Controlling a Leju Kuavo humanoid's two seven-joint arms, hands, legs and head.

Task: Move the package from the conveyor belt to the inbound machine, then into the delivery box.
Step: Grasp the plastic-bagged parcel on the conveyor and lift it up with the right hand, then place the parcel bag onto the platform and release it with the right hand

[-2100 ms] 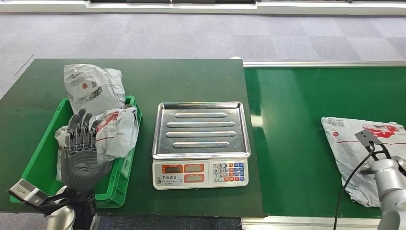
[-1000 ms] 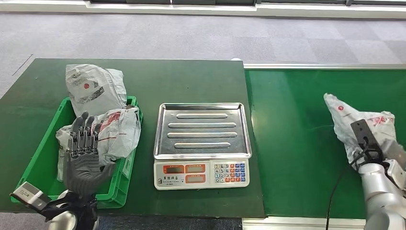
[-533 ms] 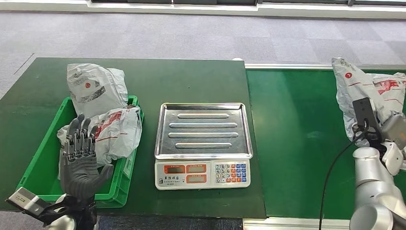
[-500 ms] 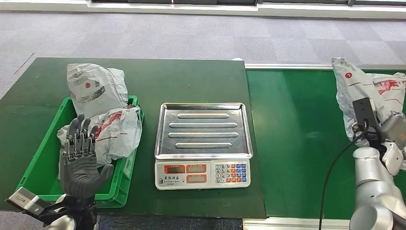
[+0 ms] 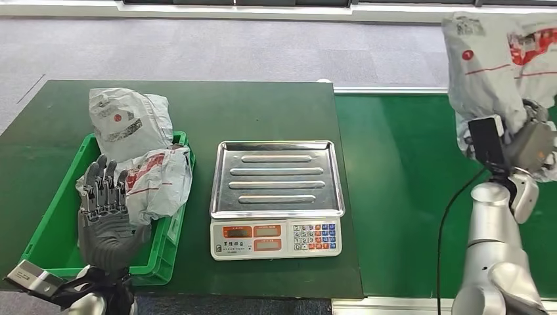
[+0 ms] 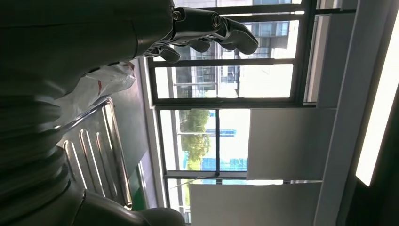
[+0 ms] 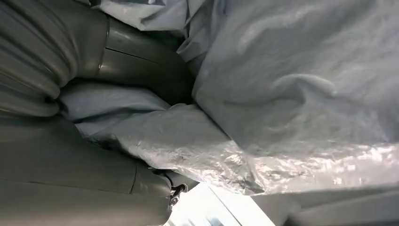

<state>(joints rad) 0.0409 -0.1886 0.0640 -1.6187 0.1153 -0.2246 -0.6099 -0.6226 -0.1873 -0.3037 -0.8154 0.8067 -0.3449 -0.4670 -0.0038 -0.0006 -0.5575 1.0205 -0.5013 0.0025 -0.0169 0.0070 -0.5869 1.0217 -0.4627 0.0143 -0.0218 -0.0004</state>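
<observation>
My right hand (image 5: 531, 141) grips a grey plastic package (image 5: 499, 59) with red print and holds it high above the green conveyor belt (image 5: 401, 190) at the right edge. The right wrist view shows the package's crinkled film (image 7: 291, 103) pressed against my thumb (image 7: 141, 61). The scale with a steel tray (image 5: 277, 176) and keypad stands mid-table, with nothing on it. My left hand (image 5: 105, 210) is raised upright, fingers straight and apart, holding nothing, in front of the green box (image 5: 164, 252). In the left wrist view, the left hand's fingers (image 6: 207, 28) point at windows.
Two grey packages lie at the green box: one (image 5: 154, 180) inside it, another (image 5: 128, 121) propped over its far rim on the dark green table (image 5: 263, 105). Grey carpet floor lies beyond the table. The conveyor's metal frame (image 5: 394, 305) runs along the front.
My right arm has lifted the package from the conveyor belt up into the air, higher in each frame. The left hand stays raised by the green box, barely shifting.
</observation>
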